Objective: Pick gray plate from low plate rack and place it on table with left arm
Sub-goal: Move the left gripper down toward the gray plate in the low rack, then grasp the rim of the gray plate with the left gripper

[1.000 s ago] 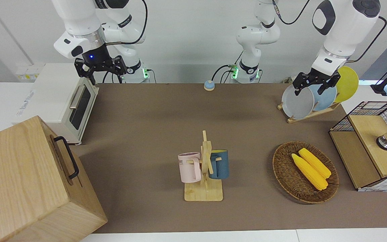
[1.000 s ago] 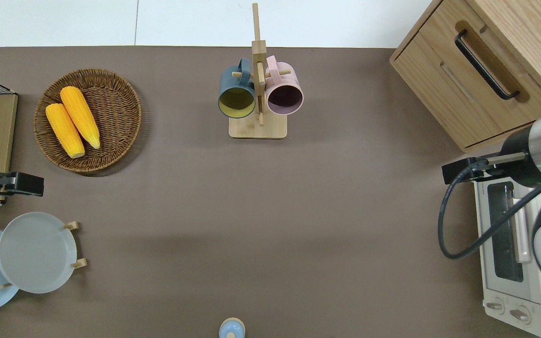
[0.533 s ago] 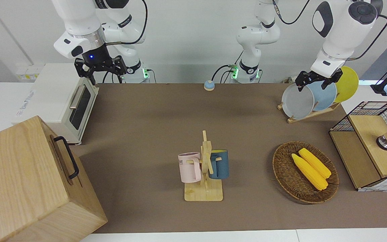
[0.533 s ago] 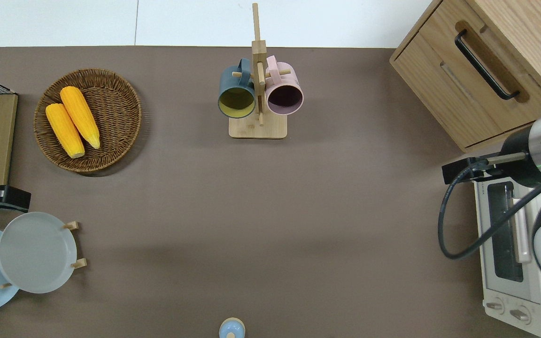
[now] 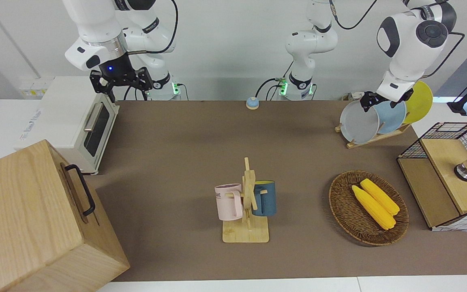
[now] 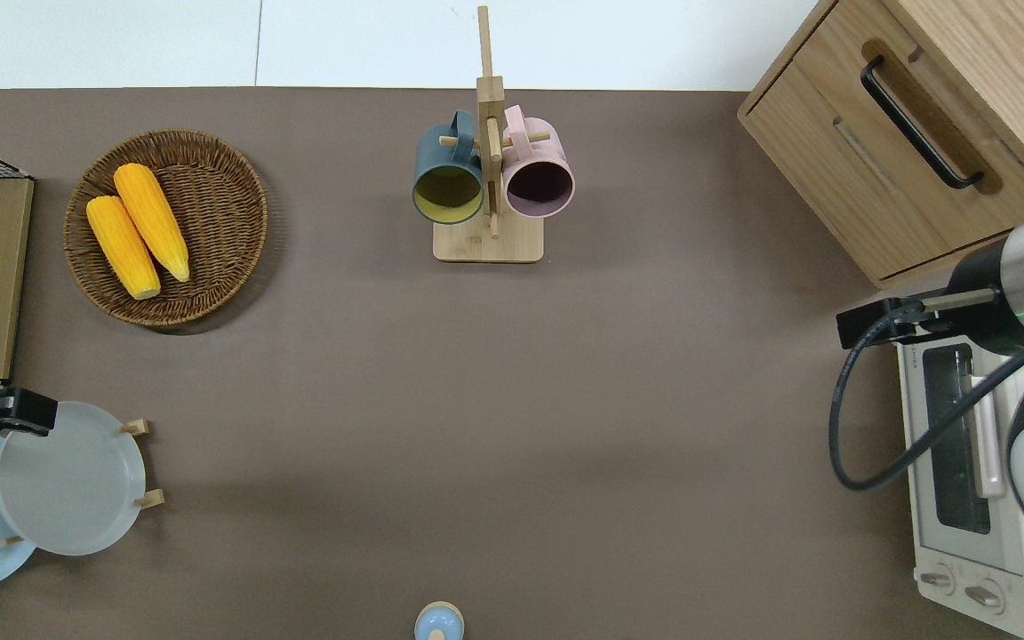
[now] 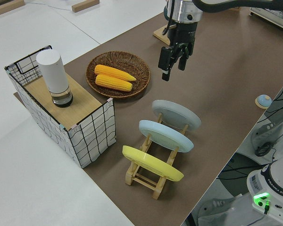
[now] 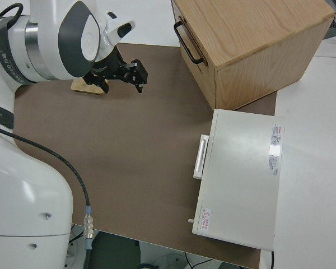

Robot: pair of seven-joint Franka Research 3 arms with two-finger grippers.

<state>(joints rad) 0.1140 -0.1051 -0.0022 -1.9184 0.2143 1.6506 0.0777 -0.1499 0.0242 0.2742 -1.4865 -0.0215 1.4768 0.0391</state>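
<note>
Hovering over the gray plate's [image 6: 68, 480] upper rim, the left gripper [image 7: 171, 60] has its jaws apart (plate below them, ungripped) in the low plate rack [image 7: 153, 175]; right arm parked.

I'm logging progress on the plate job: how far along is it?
Early. Done: the left gripper is up over the gray plate's rim, fingers open. In hand: nothing; the gray plate sits in the low plate rack with the light blue plate and yellow plate. Left: lower, grip, lift out, set it on the table. The right arm is parked.
</note>
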